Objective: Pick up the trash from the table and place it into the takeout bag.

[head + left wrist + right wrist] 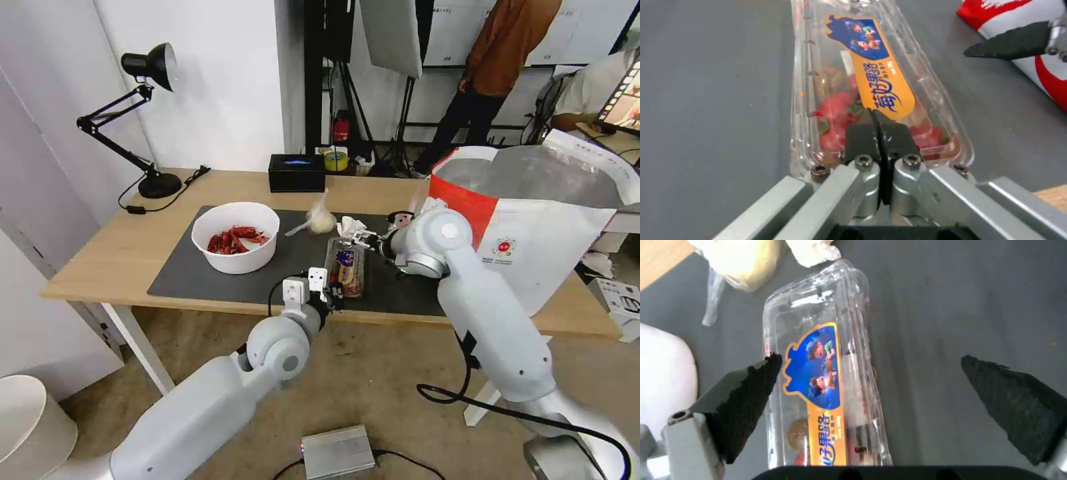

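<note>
Clear plastic is the difficulty: on the desk's [120, 260] mat, the left gripper [880, 133] is shut and empty over the near end of the clamshell box [345, 265], while the right gripper [871, 393] hovers spread above, beside the takeout bag [533, 220].
</note>
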Controlling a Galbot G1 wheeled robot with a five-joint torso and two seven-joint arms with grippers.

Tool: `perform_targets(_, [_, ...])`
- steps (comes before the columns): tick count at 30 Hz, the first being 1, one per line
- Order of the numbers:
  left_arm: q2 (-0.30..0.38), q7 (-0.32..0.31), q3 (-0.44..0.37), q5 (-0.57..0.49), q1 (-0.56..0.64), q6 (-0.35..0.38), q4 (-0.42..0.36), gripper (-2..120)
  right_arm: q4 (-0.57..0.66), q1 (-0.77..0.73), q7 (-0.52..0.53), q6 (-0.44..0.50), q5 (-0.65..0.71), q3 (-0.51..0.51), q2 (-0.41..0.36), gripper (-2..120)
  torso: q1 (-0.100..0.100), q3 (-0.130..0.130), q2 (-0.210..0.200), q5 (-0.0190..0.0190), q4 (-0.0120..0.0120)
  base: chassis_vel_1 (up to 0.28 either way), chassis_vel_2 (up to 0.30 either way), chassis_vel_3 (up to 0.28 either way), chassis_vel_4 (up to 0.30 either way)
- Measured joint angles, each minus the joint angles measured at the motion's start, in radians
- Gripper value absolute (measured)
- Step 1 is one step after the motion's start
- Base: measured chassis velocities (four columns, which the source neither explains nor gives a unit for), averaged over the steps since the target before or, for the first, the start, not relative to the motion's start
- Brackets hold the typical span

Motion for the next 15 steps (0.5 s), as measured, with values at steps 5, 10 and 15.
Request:
perform_targets(5, [0.008, 0.002, 0.0, -0.001, 0.0, 0.0, -0.001, 0, -0.032, 0.016, 0.0, -0.004, -0.002, -0.009, 0.013, 100, 0.0, 0.0, 0.0, 0.0, -0.0001, 0.0, 0.0, 0.0, 0.0])
perform_targets(10, [0.011, 0.003, 0.0, -0.001, 0.002, -0.001, -0.004, 0, -0.057, 0.034, 0.006, -0.005, -0.002, -0.017, 0.036, 100, 0.0, 0.0, 0.0, 0.0, 0.0001, 0.0, 0.0, 0.0, 0.0])
perform_targets(15, [0.011, 0.003, -0.001, -0.001, 0.006, -0.002, -0.007, 0, -0.088, 0.046, 0.015, -0.008, -0.009, -0.021, 0.062, 100, 0.0, 0.0, 0.0, 0.0, 0.0, 0.0, 0.0, 0.0, 0.0])
